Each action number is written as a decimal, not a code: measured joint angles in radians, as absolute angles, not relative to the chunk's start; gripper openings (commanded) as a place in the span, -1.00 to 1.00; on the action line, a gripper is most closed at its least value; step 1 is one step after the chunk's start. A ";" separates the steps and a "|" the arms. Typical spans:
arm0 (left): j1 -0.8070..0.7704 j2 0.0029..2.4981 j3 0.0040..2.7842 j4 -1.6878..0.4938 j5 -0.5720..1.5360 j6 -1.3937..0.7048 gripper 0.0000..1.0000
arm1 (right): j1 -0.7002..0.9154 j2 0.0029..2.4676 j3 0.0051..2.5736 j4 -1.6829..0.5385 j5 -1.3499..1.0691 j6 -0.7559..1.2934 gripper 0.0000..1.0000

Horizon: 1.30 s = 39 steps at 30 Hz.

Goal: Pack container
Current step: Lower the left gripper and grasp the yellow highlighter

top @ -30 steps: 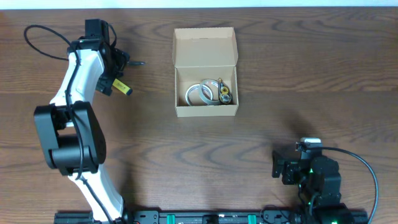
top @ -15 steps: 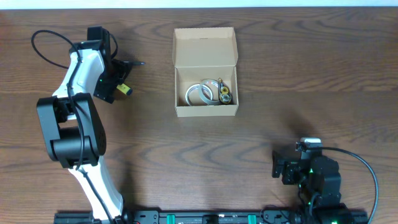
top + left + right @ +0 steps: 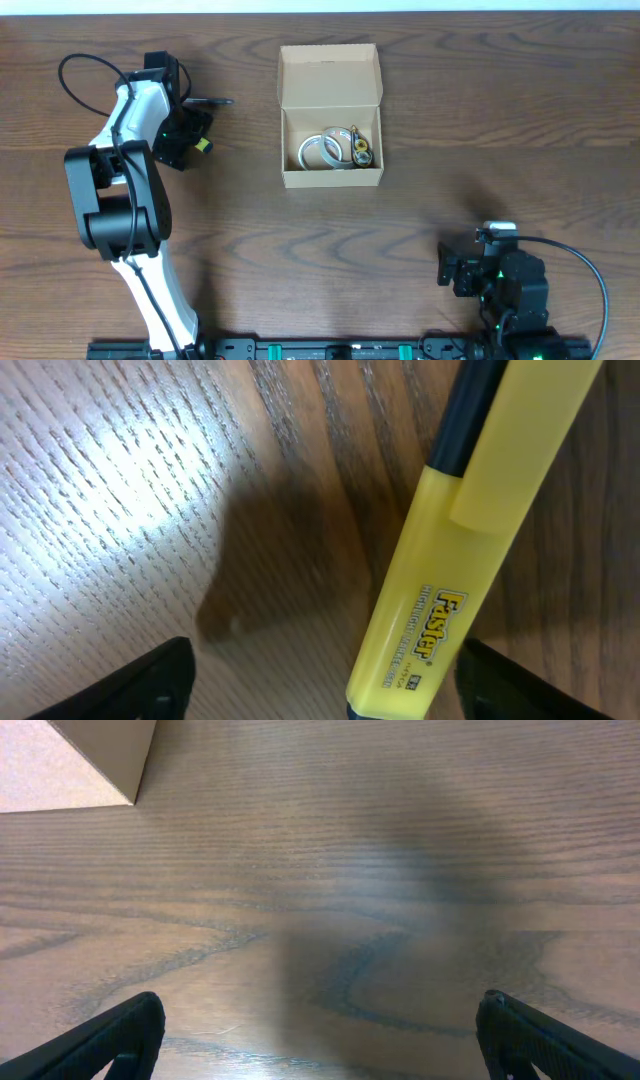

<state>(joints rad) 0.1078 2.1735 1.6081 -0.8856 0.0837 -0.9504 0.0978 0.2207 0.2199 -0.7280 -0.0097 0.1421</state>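
The left pincer stands wide open astride the yellow highlighter, gripping nothing. Best to centre it on the barrel before squeezing. The open box sits to its right. The right pincer gapes empty.

The highlighter is bright yellow with a black end and dark-outlined lettering. The table is dark brown with streaky wood grain. The box is plain tan; the tape rolls inside look whitish.
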 measured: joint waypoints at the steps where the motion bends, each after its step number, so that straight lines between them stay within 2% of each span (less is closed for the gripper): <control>1: 0.108 2.173 1.609 -0.886 0.084 -0.947 0.53 | 0.098 0.221 0.220 -0.728 -0.010 0.142 0.99; 10: 0.108 2.173 1.613 -0.888 0.084 -0.942 0.32 | 0.098 0.221 0.220 -0.728 -0.010 0.142 0.99; 20: 0.108 2.173 1.615 -0.907 0.094 -0.942 -0.09 | 0.098 0.221 0.220 -0.728 -0.010 0.142 0.98; 28: 0.101 2.185 1.615 -0.913 0.102 -0.942 -0.49 | 0.098 0.221 0.220 -0.728 -0.009 0.142 0.98; 32: 0.093 2.185 1.617 -0.915 0.102 -0.937 -0.54 | 0.098 0.221 0.220 -0.728 -0.010 0.142 0.98; 34: 0.089 2.185 1.617 -0.915 0.102 -0.937 -0.67 | 0.098 0.221 0.220 -0.728 -0.010 0.142 0.99; 39: 0.084 2.185 1.617 -0.915 0.101 -0.937 -0.82 | 0.098 0.221 0.220 -0.728 -0.010 0.142 0.98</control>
<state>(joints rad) 0.0841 2.1845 1.6169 -0.9154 0.1013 -0.9375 0.0978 0.2207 0.2199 -0.7280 -0.0097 0.1421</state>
